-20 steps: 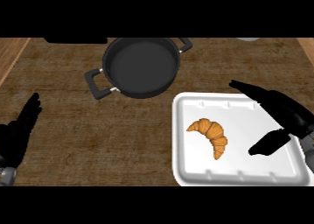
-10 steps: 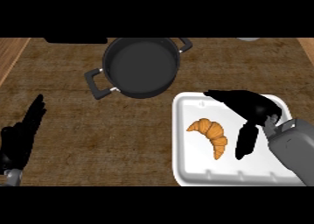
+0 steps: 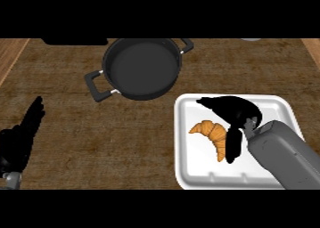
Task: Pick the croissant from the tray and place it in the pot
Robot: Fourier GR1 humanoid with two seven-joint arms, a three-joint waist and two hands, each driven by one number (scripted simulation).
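Observation:
A golden croissant [image 3: 211, 133] lies on the white tray [image 3: 188, 169] at the lower right of the counter. My right hand [image 3: 233, 111] hovers over the tray just right of the croissant, fingers arched above its upper end and thumb hanging down along its right side, covering part of it. The fingers are not closed on the croissant. The black pot [image 3: 139, 68], with two side handles, stands up and to the left of the tray with nothing in it. My left hand [image 3: 18, 140] rests open at the lower left edge, fingers up.
A dark object [image 3: 75, 41] sits at the counter's far edge, top left. A pale round thing [image 3: 252, 39] peeks in at the top right. Lighter wooden strips run along the left and right sides of the brown counter.
My right hand has moved left across the tray, from its right edge to right beside the croissant. The left hand shifted slightly. Croissant and pot have not moved.

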